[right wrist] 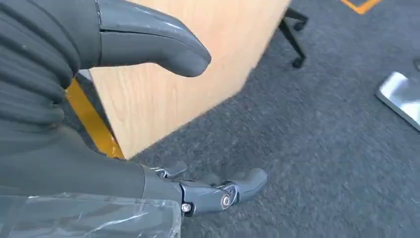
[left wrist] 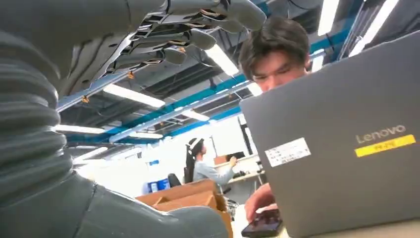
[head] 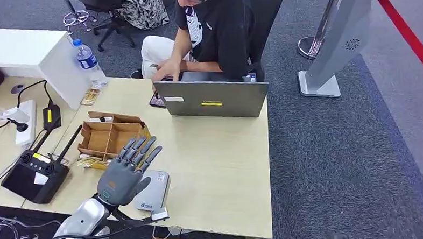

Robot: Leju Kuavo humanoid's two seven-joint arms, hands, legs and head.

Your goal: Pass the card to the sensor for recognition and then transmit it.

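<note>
Grey sensor (head: 152,191) at lower left lies under the empty, spread left hand (head: 126,173); no card visible, presumably thin, stiff.

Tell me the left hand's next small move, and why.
Probably lower the left hand toward the grey sensor box just beneath it: the hand hovers above the table with fingers spread and nothing visibly in them. I can't make out a card.

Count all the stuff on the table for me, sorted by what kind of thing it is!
Laptop: 1
Cardboard box: 1
Water bottle: 1
Phone: 1
Black remote controller: 1
White power strip: 1
Grey sensor under the robot's left hand: 1
Black power adapter: 1
Small gold packet: 1
Total: at least 9
</note>
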